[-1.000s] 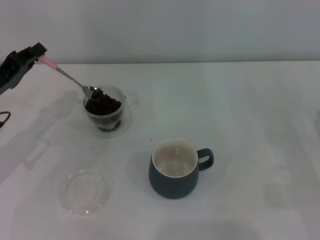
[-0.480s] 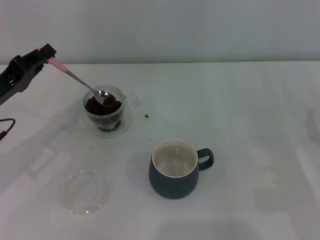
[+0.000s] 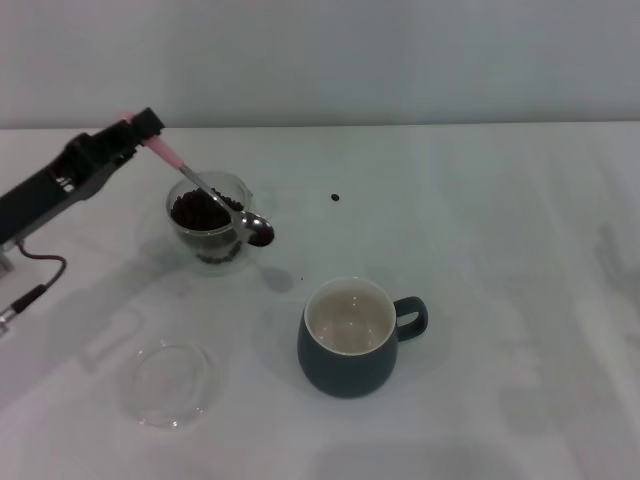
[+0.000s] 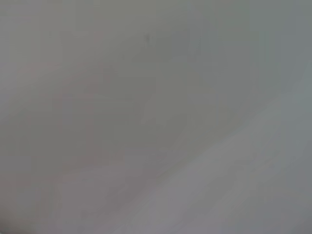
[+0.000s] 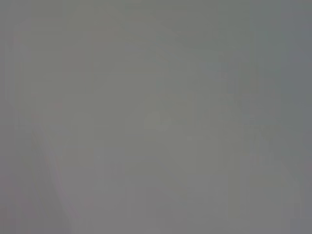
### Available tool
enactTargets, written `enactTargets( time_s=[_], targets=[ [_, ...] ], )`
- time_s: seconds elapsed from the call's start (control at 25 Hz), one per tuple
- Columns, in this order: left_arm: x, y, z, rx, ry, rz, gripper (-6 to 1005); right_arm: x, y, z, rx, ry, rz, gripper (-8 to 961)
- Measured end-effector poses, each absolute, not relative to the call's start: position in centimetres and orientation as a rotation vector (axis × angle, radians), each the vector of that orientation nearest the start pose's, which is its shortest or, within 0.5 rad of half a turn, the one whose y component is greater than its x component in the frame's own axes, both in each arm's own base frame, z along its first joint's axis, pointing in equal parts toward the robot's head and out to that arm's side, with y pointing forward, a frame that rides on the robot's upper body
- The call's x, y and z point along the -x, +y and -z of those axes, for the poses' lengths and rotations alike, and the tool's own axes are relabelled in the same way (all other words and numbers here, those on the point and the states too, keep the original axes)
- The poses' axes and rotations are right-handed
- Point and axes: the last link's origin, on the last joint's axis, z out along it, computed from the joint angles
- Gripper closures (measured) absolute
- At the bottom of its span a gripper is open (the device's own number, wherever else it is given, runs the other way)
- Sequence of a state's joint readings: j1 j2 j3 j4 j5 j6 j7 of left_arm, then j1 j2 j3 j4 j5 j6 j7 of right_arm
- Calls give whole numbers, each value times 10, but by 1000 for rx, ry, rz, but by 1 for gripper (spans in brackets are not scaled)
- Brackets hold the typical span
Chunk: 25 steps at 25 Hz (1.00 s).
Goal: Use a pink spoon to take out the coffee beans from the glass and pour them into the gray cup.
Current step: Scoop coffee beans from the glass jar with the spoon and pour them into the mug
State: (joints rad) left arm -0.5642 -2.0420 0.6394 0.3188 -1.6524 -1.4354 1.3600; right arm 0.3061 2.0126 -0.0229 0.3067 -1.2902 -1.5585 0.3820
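Observation:
In the head view my left gripper [image 3: 140, 128] is shut on the pale pink handle of the pink spoon [image 3: 210, 195], at the far left. The spoon slopes down to the right; its metal bowl holds a few coffee beans [image 3: 260, 236] just past the right rim of the glass [image 3: 210, 232]. The glass stands on the white table and holds a heap of dark beans [image 3: 198, 213]. The gray cup [image 3: 352, 340], cream-white inside, stands nearer and to the right of the glass, handle pointing right. Both wrist views show only blank grey. The right gripper is out of view.
A flat clear round dish [image 3: 168, 385] lies at the near left. One loose bean [image 3: 335, 197] lies on the table [image 3: 500, 250] right of the glass, and a tiny dark speck [image 3: 302, 279] lies near the cup. A cable [image 3: 40, 270] hangs at the left edge.
My left gripper has moved to the right, carrying the spoon from inside the glass over its right rim with beans in its bowl. A loose bean has rolled farther right.

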Motion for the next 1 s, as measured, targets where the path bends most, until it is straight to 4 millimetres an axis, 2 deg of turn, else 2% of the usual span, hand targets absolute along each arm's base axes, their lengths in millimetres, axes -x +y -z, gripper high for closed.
enactTargets(
  time_s=[0.36, 0.6, 1.0],
  targets=[
    [239, 366, 18, 2146, -1373, 1374, 872, -351, 249, -10, 1289, 740, -1051, 217],
    [220, 369, 39, 2308, -1286, 1276, 872, -352, 246, -10, 1292, 742, -1050, 217],
    [209, 369, 45, 2450, -1038, 1183, 872, -355, 241, -13, 1267, 763, -1078, 217]
  ],
)
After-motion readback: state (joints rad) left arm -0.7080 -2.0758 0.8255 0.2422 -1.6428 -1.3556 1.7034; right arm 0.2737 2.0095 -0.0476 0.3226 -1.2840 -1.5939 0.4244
